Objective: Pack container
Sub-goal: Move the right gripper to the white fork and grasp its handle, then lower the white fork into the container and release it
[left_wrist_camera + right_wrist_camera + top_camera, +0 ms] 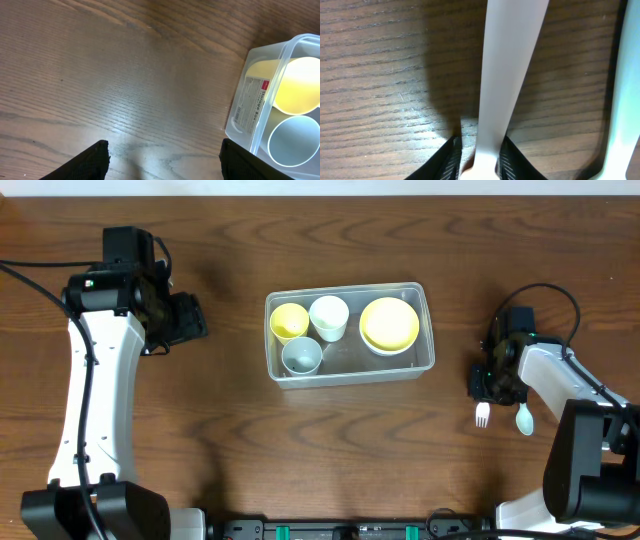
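the container (pixel 345 361) sits mid-counter (pixel 200 450) and already holds three cups (pixel 328 316) and a bowl (pixel 389 323). a fork (pixel 482 415) and spoon (pixel 524 418) are left outside, at its 4 o'clock. the right gripper (pixel 480 152) is closing around the fork handle. the left gripper (pixel 165 167) hangs spread and empty at 9 o'clock. open room shows along the container's front wall, and the counter between is bare.
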### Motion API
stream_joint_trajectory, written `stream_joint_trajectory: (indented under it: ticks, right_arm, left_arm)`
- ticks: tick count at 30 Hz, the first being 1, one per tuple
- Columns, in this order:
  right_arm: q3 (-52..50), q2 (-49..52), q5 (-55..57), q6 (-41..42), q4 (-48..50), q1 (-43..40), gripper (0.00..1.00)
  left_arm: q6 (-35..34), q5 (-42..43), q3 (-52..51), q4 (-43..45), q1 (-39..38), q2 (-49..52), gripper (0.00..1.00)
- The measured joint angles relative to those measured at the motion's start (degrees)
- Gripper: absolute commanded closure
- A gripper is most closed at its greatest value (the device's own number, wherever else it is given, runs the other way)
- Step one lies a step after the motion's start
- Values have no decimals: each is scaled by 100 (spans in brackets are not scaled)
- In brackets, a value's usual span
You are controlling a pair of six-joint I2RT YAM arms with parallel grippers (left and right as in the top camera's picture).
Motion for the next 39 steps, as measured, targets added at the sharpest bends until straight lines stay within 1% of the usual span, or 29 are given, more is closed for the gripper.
stream_joint_trajectory:
  ticks: [12,16,18,25,27,29,33,36,39]
  right_arm:
    - [0,0,7,0,2,0,88]
    - [0,0,9,2,4,0,93]
    - [0,0,7,0,9,0,98]
    - [24,0,44,149,70,0,99]
    - [122,4,63,232,-70,0,99]
    - [420,4,66,295,-413,7,99]
    - [1639,-125,-103,142,-1021,140,99]
    - [2712,-476,-199,-374,-1235,542,99]
    - [3530,-944,-225,-1158,-1281,1244,99]
  left_arm:
    - [0,0,0,0,0,0,29]
    - [0,-2,0,0,0,0,29]
    - [0,0,0,0,0,0,29]
    - [0,0,0,0,0,0,28]
    - [0,0,0,-2,0,0,28]
    - [0,0,0,-7,0,0,29]
    - [0,-2,0,-11,0,0,29]
    - [0,0,0,-13,0,0,29]
    - [0,0,0,-13,0,0,29]
